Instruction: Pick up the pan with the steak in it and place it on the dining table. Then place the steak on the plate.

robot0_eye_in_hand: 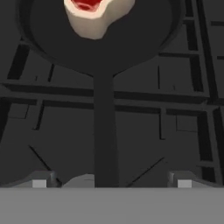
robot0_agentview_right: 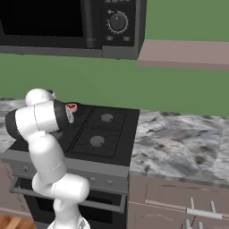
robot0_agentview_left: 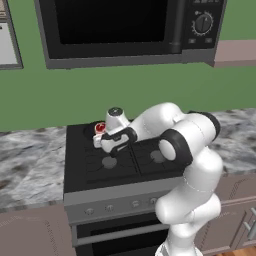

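Green-walled kitchen, with a black gas stove (robot0_agentview_right: 100, 134) set into a marbled counter (robot0_agentview_right: 179, 143) under a dark microwave (robot0_agentview_left: 125, 30). On a rear burner sits the shallow round black frying pan (robot0_eye_in_hand: 100, 48), its long thin handle (robot0_eye_in_hand: 105, 131) running toward the gripper (robot0_eye_in_hand: 111, 181). The small raw red steak with a pale fatty rim (robot0_eye_in_hand: 97, 15) lies inside. Both fingers stand fully apart, astride the handle, holding nothing. By my judgement all 2 placements remain: nothing lifted yet.
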